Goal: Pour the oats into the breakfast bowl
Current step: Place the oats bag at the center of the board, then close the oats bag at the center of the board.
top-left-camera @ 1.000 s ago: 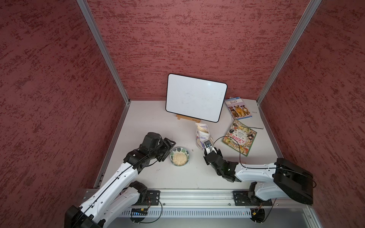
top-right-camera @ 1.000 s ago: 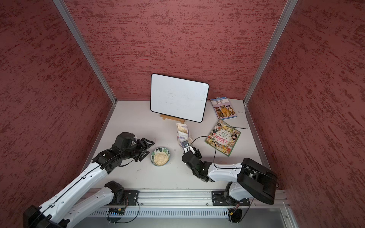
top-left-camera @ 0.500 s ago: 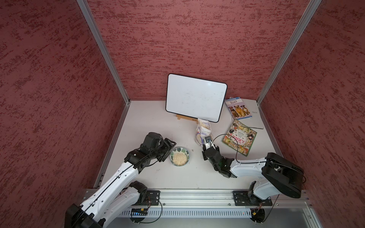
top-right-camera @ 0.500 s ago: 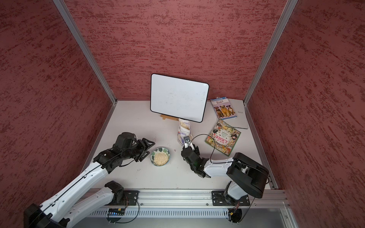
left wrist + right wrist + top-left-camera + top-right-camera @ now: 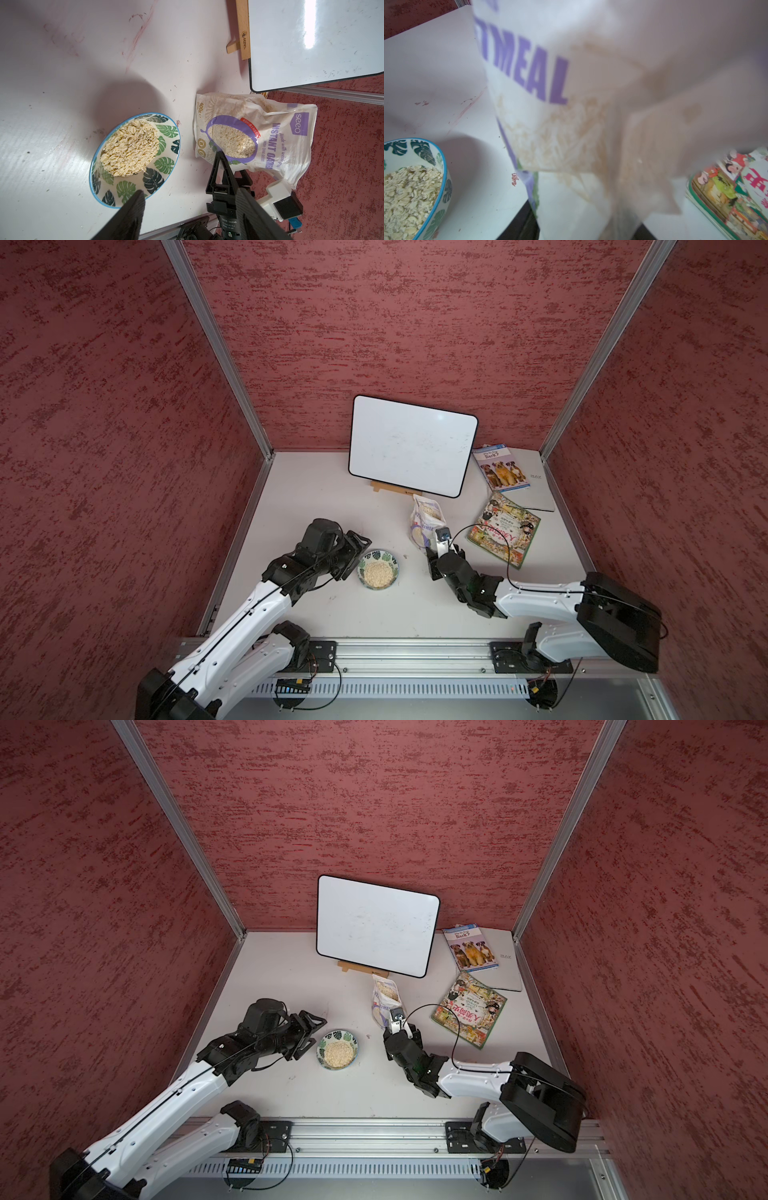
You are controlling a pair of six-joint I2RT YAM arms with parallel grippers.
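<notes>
A bag of oats (image 5: 426,516) stands upright on the white table (image 5: 332,614) near the whiteboard (image 5: 411,445). The right gripper (image 5: 434,551) is at its base, and whether it is clamped or released cannot be told. The leaf-patterned breakfast bowl (image 5: 388,559), heaped with flakes, sits just beside the left gripper (image 5: 178,173), whose jaws gape empty.

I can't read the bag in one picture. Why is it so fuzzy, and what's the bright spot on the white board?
Right wrist view: the oat bag is very near the camera, probably too close to focus, so its letters smear. Left wrist view: the bag reads sharp, and the whiteboard shows a shiny glare patch. Both top views: sharp, evenly lit.
</notes>
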